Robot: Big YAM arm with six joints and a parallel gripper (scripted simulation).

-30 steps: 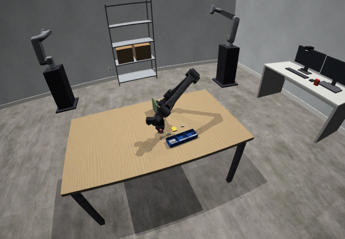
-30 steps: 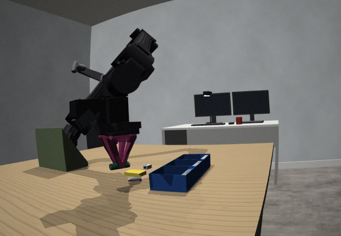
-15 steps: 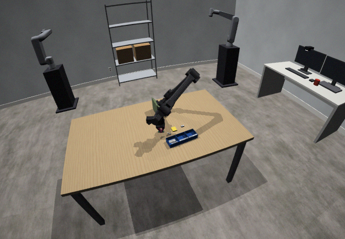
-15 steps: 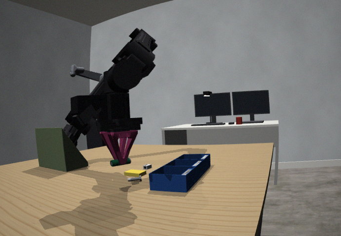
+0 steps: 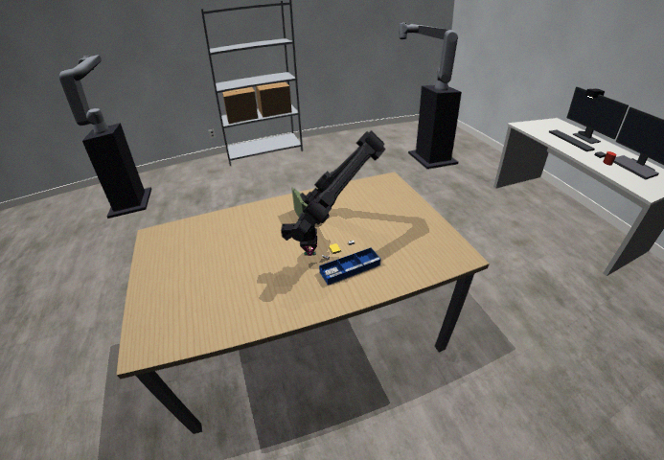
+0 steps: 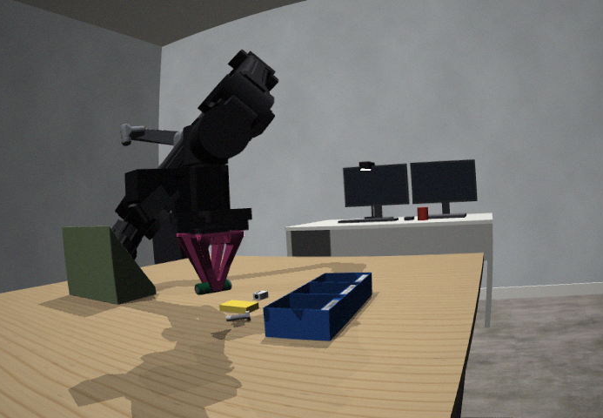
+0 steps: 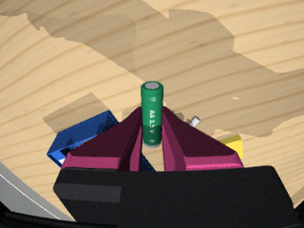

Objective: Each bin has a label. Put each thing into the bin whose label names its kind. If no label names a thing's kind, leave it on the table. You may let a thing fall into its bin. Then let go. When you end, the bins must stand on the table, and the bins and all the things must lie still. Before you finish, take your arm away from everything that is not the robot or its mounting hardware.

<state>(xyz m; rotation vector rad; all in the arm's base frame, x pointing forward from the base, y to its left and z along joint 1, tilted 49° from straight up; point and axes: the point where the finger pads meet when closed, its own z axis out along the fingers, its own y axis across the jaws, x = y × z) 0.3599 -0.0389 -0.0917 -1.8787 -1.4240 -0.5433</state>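
Note:
My gripper (image 5: 309,250) (image 6: 217,287) (image 7: 152,114) is shut on a green AA battery (image 6: 203,287) (image 7: 152,106) and holds it above the table. A blue box (image 5: 350,266) (image 6: 297,322) (image 7: 85,133) with three compartments in a row stands on the table; its labels are too small to read. A small grey bolt-like piece (image 5: 325,257) (image 6: 237,316) (image 7: 194,122) lies beside the box. A flat yellow block (image 5: 334,248) (image 6: 237,306) (image 7: 234,144) lies near it. A small silver-and-dark block (image 5: 351,242) (image 6: 260,295) lies farther along the box.
A green wedge-shaped block (image 5: 297,201) (image 6: 92,263) stands on the table (image 5: 191,303) (image 6: 385,374) near the arm's base, on the side away from the box. The box stands toward the table's front edge in the top view.

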